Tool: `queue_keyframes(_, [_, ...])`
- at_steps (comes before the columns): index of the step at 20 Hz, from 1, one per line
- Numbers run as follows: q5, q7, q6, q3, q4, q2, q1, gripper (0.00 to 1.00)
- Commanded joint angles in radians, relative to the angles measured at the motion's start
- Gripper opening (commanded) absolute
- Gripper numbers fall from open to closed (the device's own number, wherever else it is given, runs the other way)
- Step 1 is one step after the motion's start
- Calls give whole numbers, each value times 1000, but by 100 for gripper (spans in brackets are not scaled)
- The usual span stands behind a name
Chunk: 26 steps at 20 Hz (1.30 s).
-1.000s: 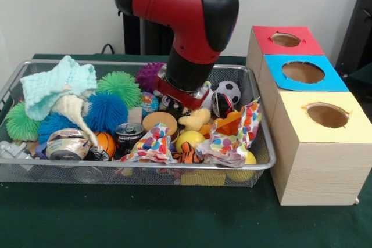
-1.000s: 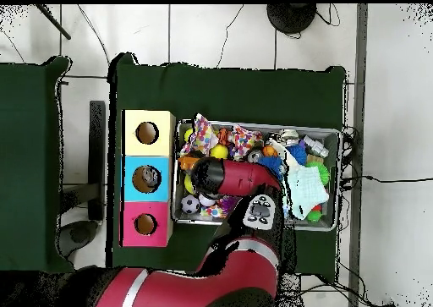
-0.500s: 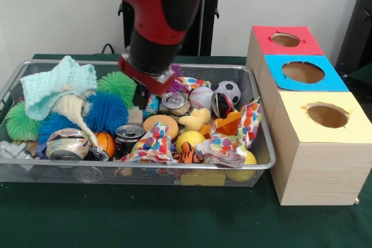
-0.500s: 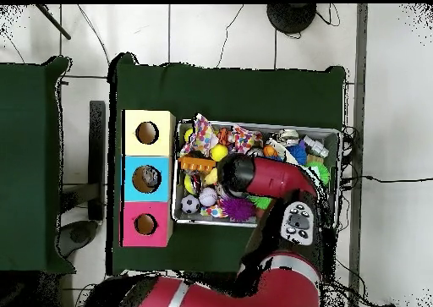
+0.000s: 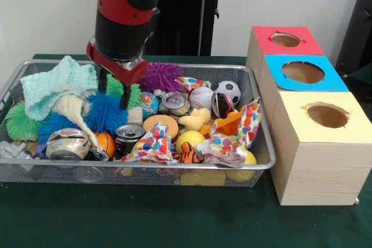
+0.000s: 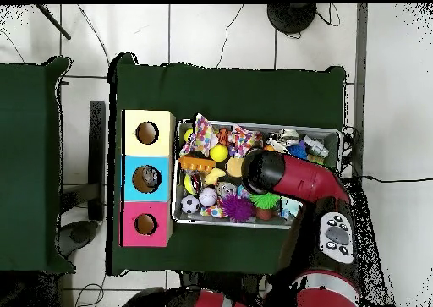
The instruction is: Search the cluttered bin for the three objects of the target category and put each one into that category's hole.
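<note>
Presently, listed left to right in the front view, on a dark green table [image 5: 174, 219]:

Item 1. Large shallow silver wire-mesh bin [image 5: 145, 172], thick metal rim, filled with clutter.

Item 2. Pale mint knitted cloth [image 5: 55, 85], draped over the heap at the bin's left end, with a green spiky rubber puff ball [image 5: 20, 123] below it against the left wall.

Item 3. Short metal drink can with a printed side [image 5: 67, 145], lying on its side at the bin's near left.

Item 4. Blue spiky rubber puff ball [image 5: 104, 111], behind that can.

Item 5. Red and black robot arm with its hand [image 5: 113, 92] above the blue puff ball and a second green one; two dark fingers [image 5: 124, 98] hang apart, released, with nothing between them.

Item 6. Dark drink can [image 5: 129, 135], upright, silvery top showing, near the bin's front centre.

Item 7. Silver-topped drink can [image 5: 173, 103], upright, mid-bin, beside a white baseball [image 5: 201, 97]; a purple spiky puff ball [image 5: 161, 76] lies behind.

Item 8. Crumpled confetti-print wrapper [image 5: 235, 135], at the bin's near right.

Item 9. Pale wooden box with three round holes, right of the bin and up against it: red top farthest, the blue-topped hole [image 5: 303, 72] in the middle, yellow top nearest.
</note>
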Motion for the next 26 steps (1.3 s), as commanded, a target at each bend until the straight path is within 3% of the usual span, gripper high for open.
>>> queue_keyframes(1, [-6,-53,36,184,43,-19,-16,100])
queue_keyframes(15, [73,67,43,268,57,-57,6,100])
queue_keyframes(26, [100,155,15,220,11,-16,87,100])
